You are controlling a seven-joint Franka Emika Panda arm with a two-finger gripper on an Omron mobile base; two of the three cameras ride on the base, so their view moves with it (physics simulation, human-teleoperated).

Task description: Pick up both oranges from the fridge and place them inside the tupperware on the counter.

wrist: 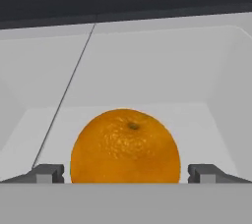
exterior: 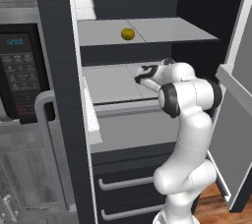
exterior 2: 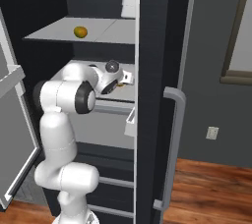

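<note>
In the left base view, the white arm rises from the lower right, bends at a dark elbow joint and reaches into the open fridge (exterior: 59, 70), its hand (exterior: 139, 75) held low over the middle grey shelf (exterior: 108, 83). One shelf higher, the duller yellow-green orange (exterior: 128, 34) sits alone near the shelf's middle. Left of the fridge wall is a black microwave (exterior: 19, 70) with a keypad, and two handled lower drawers (exterior: 128, 193) close the fridge's base.

In the right base view, the arm comes up from the lower left and folds forward, the hand (exterior 2: 123, 81) pointing down toward the right end of the middle shelf, where a sliver of bright orange peeks out just beneath it. The yellow-green orange (exterior 2: 80, 32) lies on the upper shelf (exterior 2: 54, 31), well apart from the hand. A grey vertical door handle (exterior 2: 174, 139) and wooden floor (exterior 2: 211, 188) show at right.

In the hand view, the bright orange (wrist: 125, 146), round with dimpled skin and a small dark stem scar, rests on the smooth, light grey middle shelf. The hand's (wrist: 126, 174) two dark fingertips (wrist: 48, 173) stand spread, one on either side of the fruit, with a small gap to its skin on each side.
</note>
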